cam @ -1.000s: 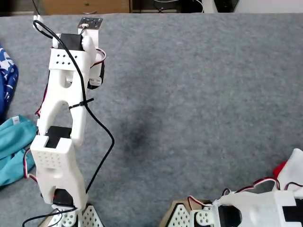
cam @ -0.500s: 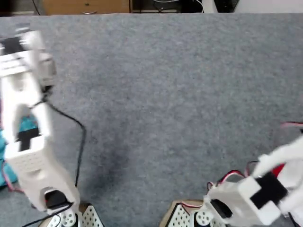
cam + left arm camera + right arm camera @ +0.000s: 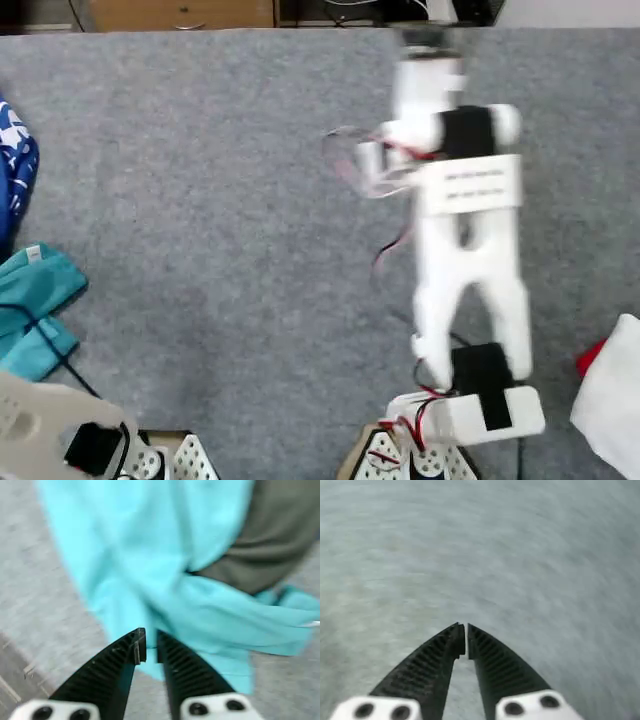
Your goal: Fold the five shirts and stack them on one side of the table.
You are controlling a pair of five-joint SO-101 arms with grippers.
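At the left edge of the surface [image 3: 250,200] the teal shirt [image 3: 35,300] lay crumpled, the left pincer [image 3: 151,645] pressed together and empty just above it, likely lined up for a pick; the right pincer [image 3: 466,640], likewise pressed together, hung over the bare middle, seemingly kept free for folding.

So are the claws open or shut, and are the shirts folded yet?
left gripper: shut, empty, over the teal shirt.
right gripper: shut, empty, over bare mat.
teal shirt: crumpled, unfolded.
dark grey shirt: bunched against the teal shirt.
blue shirt: bunched at the table's edge.
white shirt: overlapping the red shirt, at the table's edge.
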